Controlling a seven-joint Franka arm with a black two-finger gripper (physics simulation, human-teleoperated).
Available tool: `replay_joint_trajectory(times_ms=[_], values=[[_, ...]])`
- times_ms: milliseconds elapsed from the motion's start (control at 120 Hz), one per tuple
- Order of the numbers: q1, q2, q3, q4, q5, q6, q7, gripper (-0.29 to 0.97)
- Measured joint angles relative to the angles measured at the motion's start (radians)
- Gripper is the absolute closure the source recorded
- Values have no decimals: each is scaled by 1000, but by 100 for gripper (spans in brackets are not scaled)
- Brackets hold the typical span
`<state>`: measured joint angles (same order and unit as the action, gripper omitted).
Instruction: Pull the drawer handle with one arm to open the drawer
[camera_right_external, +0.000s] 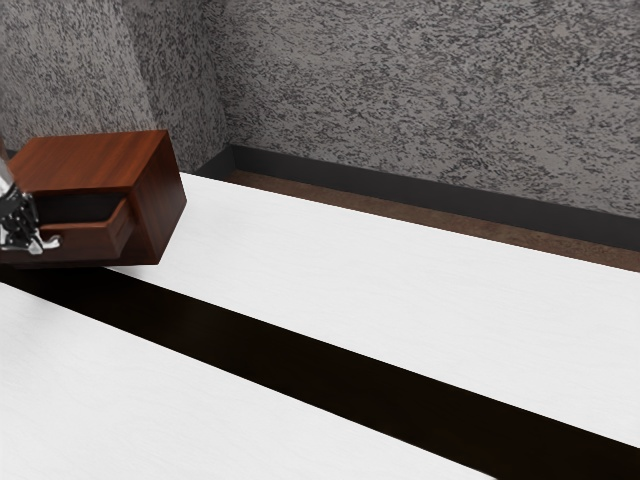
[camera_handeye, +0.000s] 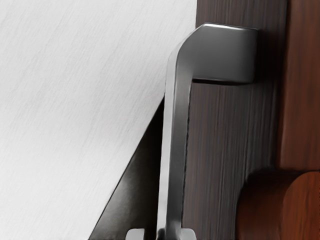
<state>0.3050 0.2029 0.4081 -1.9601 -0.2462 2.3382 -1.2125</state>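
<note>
My jaws (camera_right_external: 30, 240) gripping drawer handle (camera_handeye: 175, 150), closed onto its metal bar from two sides, holding nothing else. Handle standing off dark drawer front (camera_handeye: 225, 160). Drawer (camera_right_external: 105, 235) sitting partly out of red-brown cabinet (camera_right_external: 100, 160), at exterior view's left, on white table (camera_right_external: 350, 280). Am judging step in hand as pull itself: opening underway, not finished. Next move is calling for straight draw along slide line, away from cabinet, grip firm, no sideways twisting, which I am judging could jam drawer
</note>
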Motion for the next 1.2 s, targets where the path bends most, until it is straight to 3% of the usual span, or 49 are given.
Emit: replay_joint_trajectory(times_ms=[1200], values=[[1, -181, 10, -201, 24, 25, -9, 73]])
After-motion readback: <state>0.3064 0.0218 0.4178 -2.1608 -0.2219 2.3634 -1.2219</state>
